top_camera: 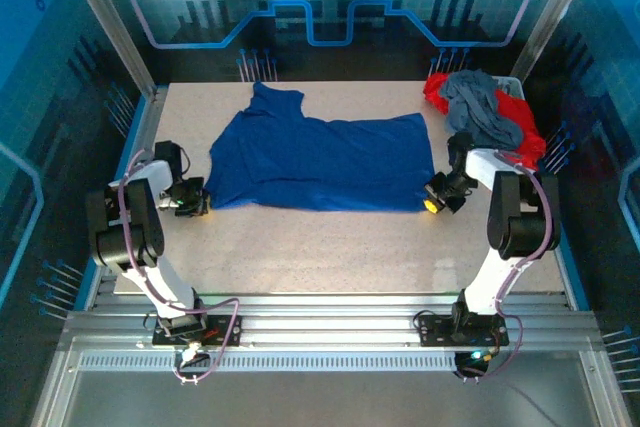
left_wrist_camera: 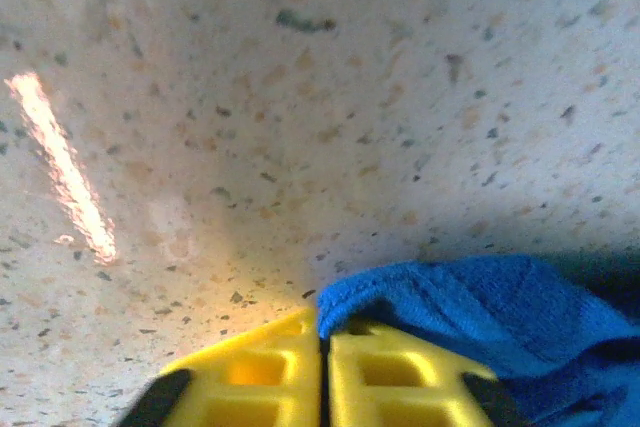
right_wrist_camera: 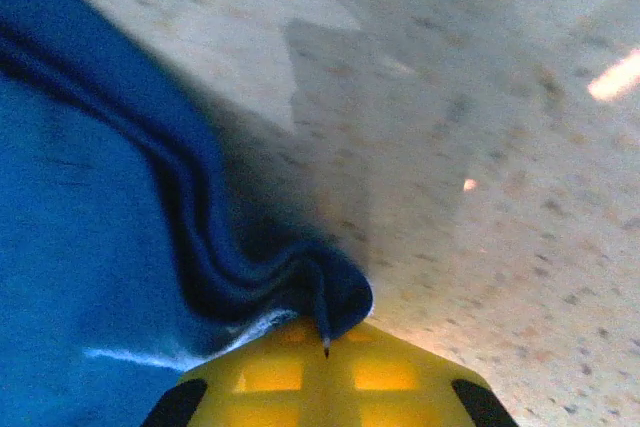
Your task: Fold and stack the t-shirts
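Left gripper (left_wrist_camera: 322, 319) and right gripper (right_wrist_camera: 325, 335) clench the blue t-shirt (top_camera: 320, 157) at 8 and 4 o'clock. Thin pinches may slip when lifted.

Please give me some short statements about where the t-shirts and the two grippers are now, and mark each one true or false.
1. The blue t-shirt lies spread out on the table. True.
2. The right gripper hangs open above it. False: it is shut on the shirt's near right corner.
3. The grey t-shirt lies on the red t-shirts at the far right corner. True.
4. The left gripper holds the grey t-shirt. False: it is shut on the blue t-shirt's near left corner.
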You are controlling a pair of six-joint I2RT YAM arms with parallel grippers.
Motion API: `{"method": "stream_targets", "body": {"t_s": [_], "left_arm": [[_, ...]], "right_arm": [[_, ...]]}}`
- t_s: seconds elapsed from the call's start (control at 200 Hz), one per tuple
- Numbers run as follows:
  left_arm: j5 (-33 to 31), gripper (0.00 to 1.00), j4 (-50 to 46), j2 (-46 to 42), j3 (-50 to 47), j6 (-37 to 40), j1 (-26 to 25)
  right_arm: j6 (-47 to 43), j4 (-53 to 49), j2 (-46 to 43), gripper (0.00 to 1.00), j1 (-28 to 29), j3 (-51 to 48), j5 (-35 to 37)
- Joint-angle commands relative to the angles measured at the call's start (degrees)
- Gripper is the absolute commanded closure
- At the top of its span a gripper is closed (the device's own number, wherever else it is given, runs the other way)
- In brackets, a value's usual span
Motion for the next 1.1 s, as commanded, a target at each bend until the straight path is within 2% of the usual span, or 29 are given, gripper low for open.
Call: {"method": "stream_targets", "body": {"t_s": [0.0, 0.29, 0.61, 0.78, 0.835, 0.875, 1.015, 1.095], "left_arm": [[-3.8, 1.00, -1.1, 0.0, 1.9, 0.4, 0.4], [-6.5, 1.00, -7.0, -6.5, -0.2, 1.0, 1.3], [-8.2, 1.00, -15.5, -20.8, -11.2, -2.9, 0.9], [-9.1, 1.00, -18.3, -25.8, -16.6, -4.1, -0.1], [-9.4, 0.96, -17.1, -26.3, -17.9, -3.4, -0.1], [-9.2, 0.88, -15.9, -25.9, -18.0, -2.2, 0.0], [-10.6, 0.73, -16.8, -25.1, -14.1, 3.0, -0.6], [-13.1, 0.60, -18.5, -26.7, -9.5, 5.9, -4.0]], "right_arm": [[-0.4, -0.7, 1.8, 1.00, 0.7, 1.4, 3.5], [-2.1, -7.5, -2.3, 1.00, 1.3, 1.5, 9.6], [-2.3, -13.2, -10.9, 1.00, 2.0, -5.3, 14.3], [-2.0, -13.8, -13.9, 1.00, 2.2, -9.8, 14.2], [-2.1, -12.7, -13.7, 1.00, 2.2, -11.1, 12.9], [-2.0, -12.2, -13.3, 1.00, 2.2, -11.5, 11.9], [-2.6, -11.9, -15.3, 0.63, 2.7, -10.6, 11.5], [-4.3, -12.9, -18.6, 0.53, 4.3, -8.5, 12.8]]}}
